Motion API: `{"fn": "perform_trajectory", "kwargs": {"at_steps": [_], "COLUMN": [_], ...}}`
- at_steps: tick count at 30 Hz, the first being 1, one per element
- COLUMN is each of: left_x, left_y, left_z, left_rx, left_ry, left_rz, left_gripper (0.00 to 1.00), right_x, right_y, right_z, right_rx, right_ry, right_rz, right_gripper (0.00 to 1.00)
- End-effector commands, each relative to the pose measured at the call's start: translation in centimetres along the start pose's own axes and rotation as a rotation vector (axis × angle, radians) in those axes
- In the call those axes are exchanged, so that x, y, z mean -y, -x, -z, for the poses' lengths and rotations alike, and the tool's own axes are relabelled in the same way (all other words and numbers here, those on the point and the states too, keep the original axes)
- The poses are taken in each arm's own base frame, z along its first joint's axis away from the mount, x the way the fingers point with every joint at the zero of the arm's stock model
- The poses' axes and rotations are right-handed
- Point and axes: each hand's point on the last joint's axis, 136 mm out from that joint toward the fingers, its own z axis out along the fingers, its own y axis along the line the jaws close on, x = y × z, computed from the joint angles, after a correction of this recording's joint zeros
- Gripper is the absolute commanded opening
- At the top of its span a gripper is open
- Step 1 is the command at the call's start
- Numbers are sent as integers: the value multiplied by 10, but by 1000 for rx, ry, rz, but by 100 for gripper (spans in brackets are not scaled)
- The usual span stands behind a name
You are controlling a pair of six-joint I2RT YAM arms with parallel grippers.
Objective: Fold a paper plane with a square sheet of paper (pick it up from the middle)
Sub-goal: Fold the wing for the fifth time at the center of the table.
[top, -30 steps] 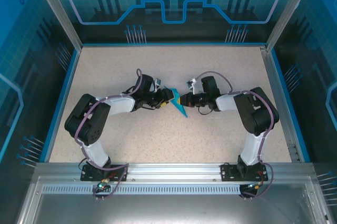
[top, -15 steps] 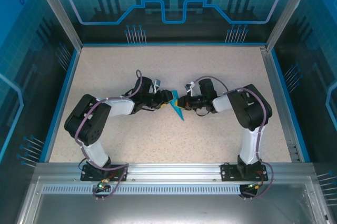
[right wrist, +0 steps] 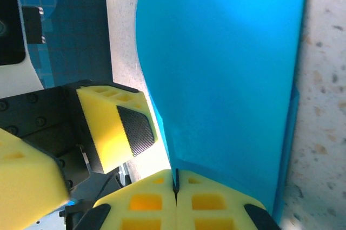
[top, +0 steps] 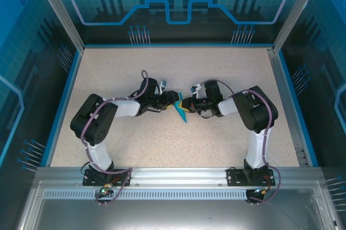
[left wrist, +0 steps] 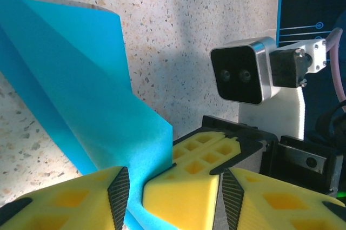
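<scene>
The right arm has edged leftward in the top view, and the paper plane (top: pixel 182 113) has shifted slightly left with it. It sits at mid-frame above the speckled bench (top: pixel 216 67), its sharp tip pointing toward the lower edge. Right fingers (right wrist: pixel 205 200) are pinched tight on the plane's edge. Left fingers (left wrist: pixel 70 197) stand half-wide, straddling the blue fold and the tip of the right fingers; one pad seems to brush the paper, though I cannot be sure.

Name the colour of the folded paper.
The paper plane is plain cyan-blue, clearest in the right wrist view.
</scene>
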Motion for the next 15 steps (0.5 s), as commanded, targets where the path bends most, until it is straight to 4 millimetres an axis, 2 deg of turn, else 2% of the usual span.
{"fn": "perform_trajectory", "kwargs": {"at_steps": [1, 15], "left_x": [16, 11], "left_y": [7, 5], "left_z": [-3, -16], "left_rx": [2, -27], "left_ry": [-50, -34], "left_rz": [-36, -34], "left_gripper": [52, 51], "right_x": [15, 35], "right_y": [-2, -2], "right_z": [1, 6], "right_rx": [0, 35], "right_ry": [-14, -52], "right_rz": [-63, -142], "right_gripper": [5, 5]}}
